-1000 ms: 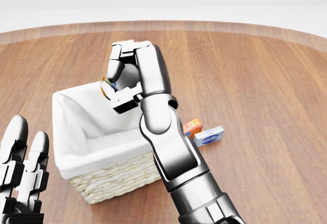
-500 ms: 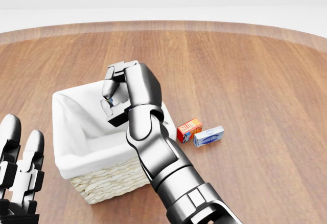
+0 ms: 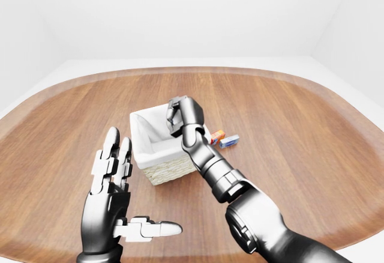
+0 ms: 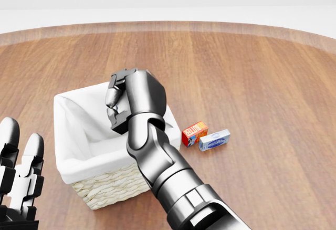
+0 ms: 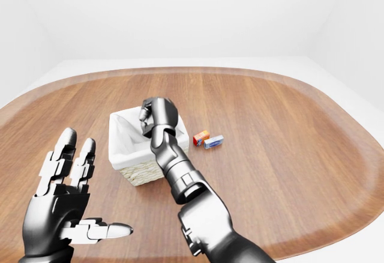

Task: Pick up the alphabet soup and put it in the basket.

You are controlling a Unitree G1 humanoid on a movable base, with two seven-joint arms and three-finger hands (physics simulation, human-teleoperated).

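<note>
Overhead, the wooden table [image 4: 262, 72] carries a wicker basket [image 4: 113, 185] with a white liner. Over its right rim, the right hand [image 4: 122, 103] is curled shut, but whether it grips the alphabet soup cannot be told; the can is hidden. Lower left, the left hand [image 3: 111, 200] is spread, holding nothing. Beside the basket lie 2 small boxes, red [image 4: 194, 133] and blue-white [image 4: 214, 140].

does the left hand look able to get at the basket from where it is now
Probably yes: the left hand hangs open, away from the basket, with bare wood between. Only the right hand and its forearm crowd the basket's right side.
</note>
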